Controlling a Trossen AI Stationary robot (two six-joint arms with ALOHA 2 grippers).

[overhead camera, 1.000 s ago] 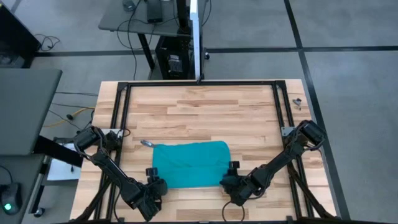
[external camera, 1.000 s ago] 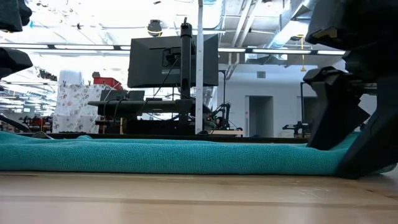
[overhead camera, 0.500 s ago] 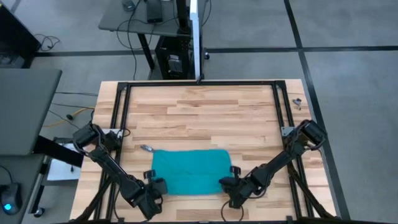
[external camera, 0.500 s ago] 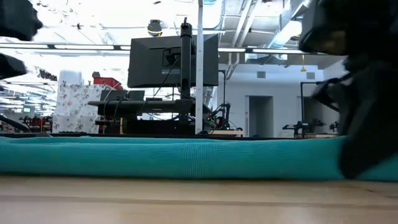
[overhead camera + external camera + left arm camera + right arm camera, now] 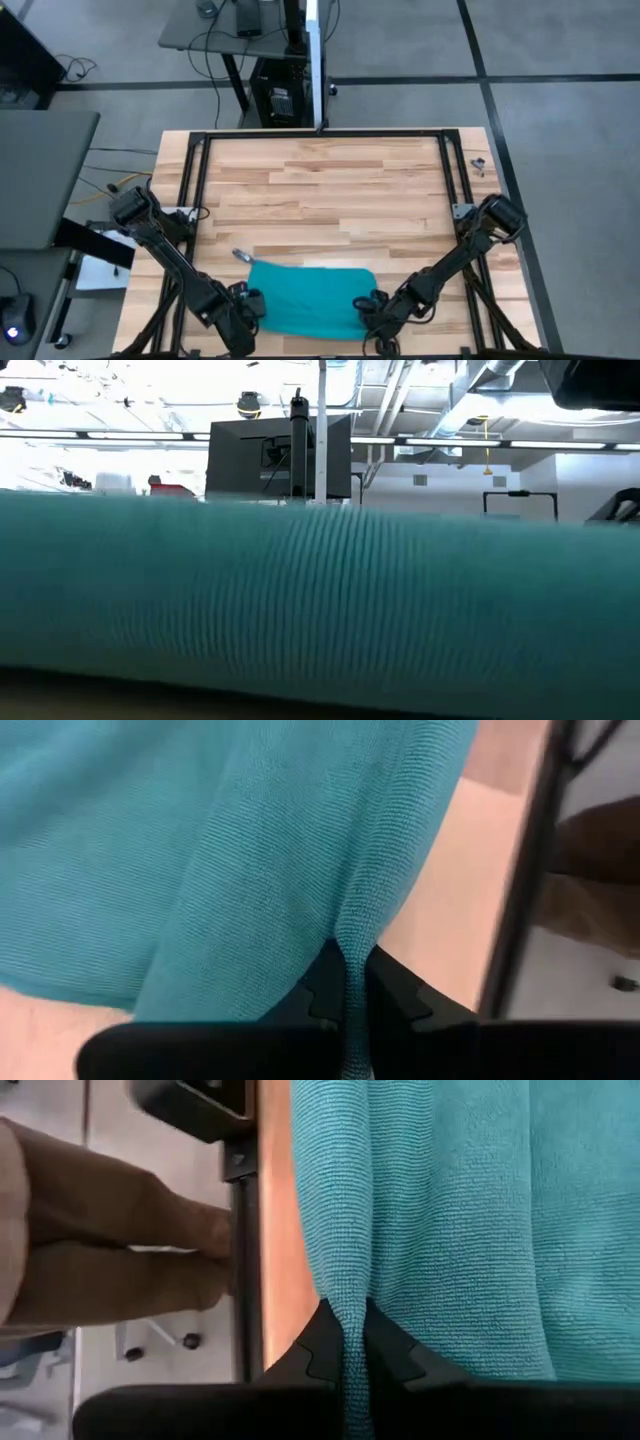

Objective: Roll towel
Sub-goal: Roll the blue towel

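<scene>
Near the front edge of the wooden table (image 5: 330, 190), the teal towel (image 5: 310, 297) lay spread between the two arms. The left gripper (image 5: 246, 303) was at the towel's left front corner, and the right gripper (image 5: 367, 308) at its right front corner. In the left wrist view, the left gripper (image 5: 352, 992) was clamped on a pinched fold of the towel (image 5: 200, 850), with the cloth rising between its two dark fingers (image 5: 398, 995). In the right wrist view, the right gripper (image 5: 352, 1345) was likewise closed on a ridge of the towel (image 5: 450, 1210), the fabric drawn up tight between its fingers (image 5: 322, 1345). In the low view the towel (image 5: 320, 610) filled most of the frame as a broad teal band, close to the camera. A small grey object (image 5: 240, 255) lay on the table just beyond the towel's far left corner.
</scene>
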